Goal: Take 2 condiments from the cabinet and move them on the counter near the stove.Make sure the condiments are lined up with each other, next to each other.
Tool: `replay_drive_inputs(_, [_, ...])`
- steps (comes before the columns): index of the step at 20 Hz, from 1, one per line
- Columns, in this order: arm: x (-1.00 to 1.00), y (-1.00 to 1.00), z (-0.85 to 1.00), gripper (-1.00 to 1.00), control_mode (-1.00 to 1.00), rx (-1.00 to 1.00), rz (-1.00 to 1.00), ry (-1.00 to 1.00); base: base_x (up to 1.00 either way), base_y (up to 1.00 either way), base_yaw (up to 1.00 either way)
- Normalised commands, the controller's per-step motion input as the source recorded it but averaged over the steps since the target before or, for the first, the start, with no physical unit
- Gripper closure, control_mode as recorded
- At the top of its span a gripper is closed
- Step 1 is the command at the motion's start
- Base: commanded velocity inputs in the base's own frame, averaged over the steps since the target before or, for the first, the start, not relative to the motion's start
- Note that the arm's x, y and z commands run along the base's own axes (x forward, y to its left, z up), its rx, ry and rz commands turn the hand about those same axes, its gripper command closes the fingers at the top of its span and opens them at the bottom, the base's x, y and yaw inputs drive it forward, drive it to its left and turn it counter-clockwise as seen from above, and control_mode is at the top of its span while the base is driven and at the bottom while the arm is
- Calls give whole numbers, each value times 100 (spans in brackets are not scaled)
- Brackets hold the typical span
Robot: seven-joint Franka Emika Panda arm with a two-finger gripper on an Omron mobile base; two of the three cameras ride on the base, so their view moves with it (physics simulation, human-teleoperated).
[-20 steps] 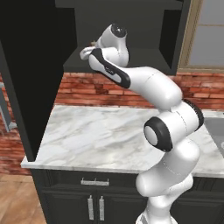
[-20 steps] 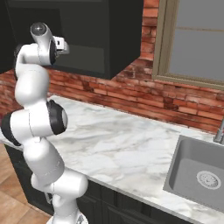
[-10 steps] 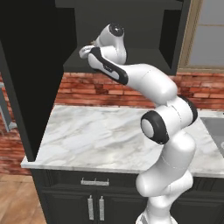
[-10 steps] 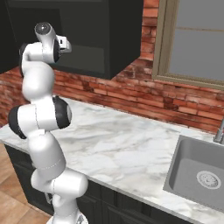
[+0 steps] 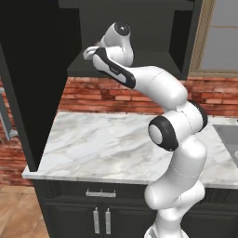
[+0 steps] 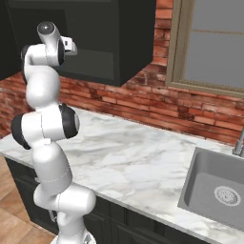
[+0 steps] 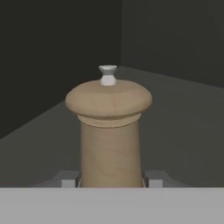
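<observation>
Claw [image 7: 110, 183] pinches the tan-brown jar [image 7: 109, 131] low on its body in the hand view, the jar standing upright on the cabinet [image 7: 175, 39] shelf, gripped low so it can lift out level. From the left base view the arm reaches into the cabinet above the bare tabletop [image 5: 107, 144]. Against the earlier pictures, the reach looks slightly deeper.

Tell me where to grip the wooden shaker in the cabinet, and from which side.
Grip the straight round body of the shaker, below its wide domed cap, coming in level from the cabinet's open front. The shaker stands upright, and the cap overhangs the body, which would likely stop a slip downward. The tool is already shut on it there, one finger on each side of the lower body.
</observation>
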Motion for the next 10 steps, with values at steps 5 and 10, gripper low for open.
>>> replay_drive_inputs(5, [0,0,0,100,-100,0,0,0,0,0,0])
replay_drive_inputs(10, [-12,0,-2,100,-100,0,0,0,0,0,0])
